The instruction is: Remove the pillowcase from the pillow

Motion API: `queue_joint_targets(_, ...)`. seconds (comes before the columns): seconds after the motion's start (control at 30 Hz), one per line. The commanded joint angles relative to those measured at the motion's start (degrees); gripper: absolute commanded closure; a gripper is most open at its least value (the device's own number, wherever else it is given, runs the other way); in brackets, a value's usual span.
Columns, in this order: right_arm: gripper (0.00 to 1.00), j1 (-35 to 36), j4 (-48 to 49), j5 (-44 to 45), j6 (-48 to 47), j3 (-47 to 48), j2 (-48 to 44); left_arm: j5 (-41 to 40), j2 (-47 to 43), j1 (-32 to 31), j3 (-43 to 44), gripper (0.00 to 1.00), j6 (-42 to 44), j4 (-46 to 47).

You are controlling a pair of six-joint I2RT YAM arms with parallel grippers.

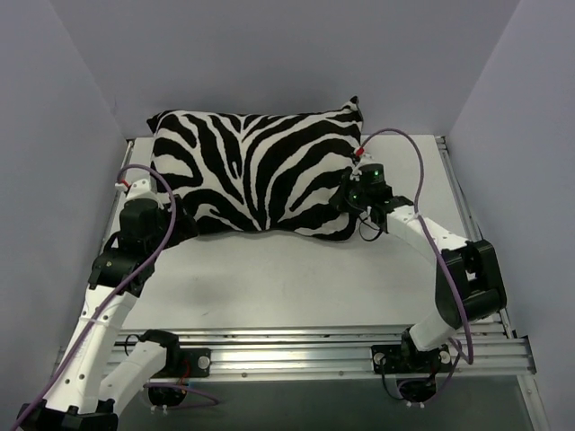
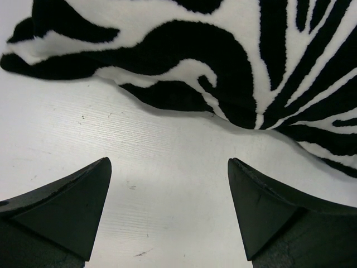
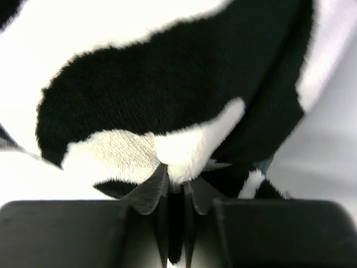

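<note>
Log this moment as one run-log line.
phase: grasp | left gripper: open, over bare table, short of pillowcase | right gripper: shut on pillowcase near-right corner | pillowcase: not yet removed, zebra face up

One pillowcase [image 1: 256, 171] on one table [image 1: 296, 278]. Two arms: left arm [image 1: 108, 287], right arm [image 1: 431, 238]. Two grippers: left gripper [image 2: 169, 161] at the pillowcase's left corner, right gripper [image 3: 177, 184] at its right end.

Both my arms bolt onto the silver rail [image 1: 296, 355]. The left arm [image 1: 99, 323] and right arm [image 1: 415, 226] are white tubes with chunky black joints, and each carries a purple cable [image 1: 154, 184] tipped with a red-and-white plug. At the end farthest from the rail, the right arm has two green lights [image 1: 358, 175]. The left gripper [image 2: 170, 184] has matte black wedge fingers [image 2: 67, 209]. The right gripper [image 3: 175, 187] has thin dark tips on a black block.
</note>
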Motion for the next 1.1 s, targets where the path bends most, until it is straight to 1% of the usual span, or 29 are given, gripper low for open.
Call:
queue_joint_targets(0.0, 1.00, 9.16, -3.83, -2.51, 0.04, -3.89, -8.02, 0.87, -0.08, 0.27, -0.11, 0.06, -1.49, 3.63)
queue_joint_targets(0.07, 1.00, 13.40, -4.54, -0.94, 2.50, -6.26, -11.03, 0.43, -0.17, 0.27, -0.29, 0.06, -1.67, 3.63)
queue_joint_targets(0.1, 1.00, 17.94, -4.46, 0.03, 3.73, -7.05, -12.69, 0.17, -0.17, 0.36, -0.38, 0.06, -1.67, 3.63)
queue_joint_targets(0.17, 1.00, 22.97, -3.85, 2.58, 6.88, -9.69, -16.92, -0.10, -0.08, 0.45, -0.47, 0.06, -1.76, 3.63)
queue_joint_targets(0.2, 1.00, 28.22, -3.41, 3.37, 7.77, -10.31, -19.02, -0.28, 0.00, 0.36, -0.55, 0.06, -1.85, 3.72)
queue_joint_targets(0.27, 1.00, 33.26, -3.49, 4.69, 9.09, -11.10, -20.35, -0.45, 0.18, 0.53, -0.64, 0.06, -1.93, 3.89)
queue_joint_targets(0.3, 0.97, 35.63, -4.01, 5.22, 9.01, -10.93, -21.05, -0.54, 0.27, 0.45, -0.55, 0.06, -2.02, 3.89)
queue_joint_targets(0.33, 0.87, 39.66, -4.97, 5.92, 8.58, -10.41, -21.24, -0.54, 0.44, 0.45, -0.55, 0.06, -2.20, 3.89)
queue_joint_targets(0.37, 0.79, 41.52, -6.20, 6.98, 7.01, -8.49, -21.41, -0.54, 0.53, 0.53, -0.55, 0.06, -2.20, 3.98)
queue_joint_targets(0.4, 0.61, 42.76, -9.26, 9.60, 6.03, -7.34, -21.76, -0.54, 0.62, 0.62, -0.55, 0.06, -2.20, 4.07)
queue_joint_targets(0.43, 0.52, 43.82, -10.77, 10.75, 4.98, -6.02, -21.85, -0.63, 0.71, 0.62, -0.55, 0.06, -2.28, 4.07)
queue_joint_targets(0.47, 0.45, 43.83, -13.13, 11.72, 3.84, -3.14, -22.11, -0.72, 0.71, 0.54, -0.55, 0.06, -2.46, 4.07)
queue_joint_targets(0.5, 0.34, 43.74, -16.46, 13.39, 1.65, -1.37, -22.38, -0.89, 0.71, 0.71, -0.55, 0.06, -2.64, 4.16)
queue_joint_targets(0.53, 0.29, 43.56, -17.89, 18.01, 0.50, 0.48, -22.38, -0.98, 0.80, 0.62, -0.55, 0.06, -2.81, 4.16)
queue_joint_targets(0.57, 0.25, 43.21, -19.04, 19.63, -0.82, 2.32, -22.38, -0.98, 0.80, 0.62, -0.55, 0.06, -2.81, 4.16)
queue_joint_targets(0.6, 0.17, 42.86, -20.96, 21.03, -3.44, 6.00, -22.03, -1.15, 0.88, 0.80, -0.64, 0.06, -2.99, 4.07)
queue_joint_targets(0.63, 0.14, 42.25, -21.50, 23.48, -4.77, 7.60, -21.68, -1.07, 0.97, 0.80, -0.82, 0.06, -3.25, 4.07)
queue_joint_targets(0.67, 0.08, 40.07, -22.20, 24.73, -5.66, 10.40, -20.72, -1.07, 1.15, 0.89, -0.99, 0.06, -3.51, 4.24)
queue_joint_targets(0.73, 0.04, 35.77, -22.56, 24.83, -6.89, 12.44, -19.22, -0.72, 1.85, 0.97, -1.34, 0.06, -4.13, 4.51)
queue_joint_targets(0.77, 0.03, 30.43, -22.74, 24.48, -6.98, 13.32, -17.30, -0.46, 2.20, 0.97, -1.52, 0.06, -4.48, 4.86)
queue_joint_targets(0.83, 0.02, 25.48, -23.26, 24.13, -6.98, 15.69, -14.75, 0.68, 3.69, 1.06, -1.70, 0.06, -5.36, 5.38)
queue_joint_targets(0.87, 0.02, 21.11, -23.27, 23.43, -7.16, 16.22, -13.52, 1.04, 4.31, 1.06, -2.04, 0.06, -5.71, 6.00)
queue_joint_targets(0.93, 0.02, 17.56, -22.74, 21.15, -7.33, 17.10, -9.30, 2.26, 6.49, 1.24, -2.48, 0.06, -7.37, 6.79)
queue_joint_targets(0.97, 0.02, 15.02, -21.69, 18.61, -7.34, 16.93, -6.76, 2.79, 7.29, 1.24, -3.10, 0.06, -7.73, 8.27)
queue_joint_targets(1.03, 0.02, 13.51, -20.46, 15.96, -7.16, 15.19, -4.46, 4.20, 10.01, 1.50, -3.89, 0.06, -9.74, 10.12)
queue_joint_targets(1.07, 0.07, 13.16, -19.06, 13.08, -7.07, 14.22, -2.97, 6.73, 10.98, 1.76, -4.24, 0.06, -10.37, 12.83)
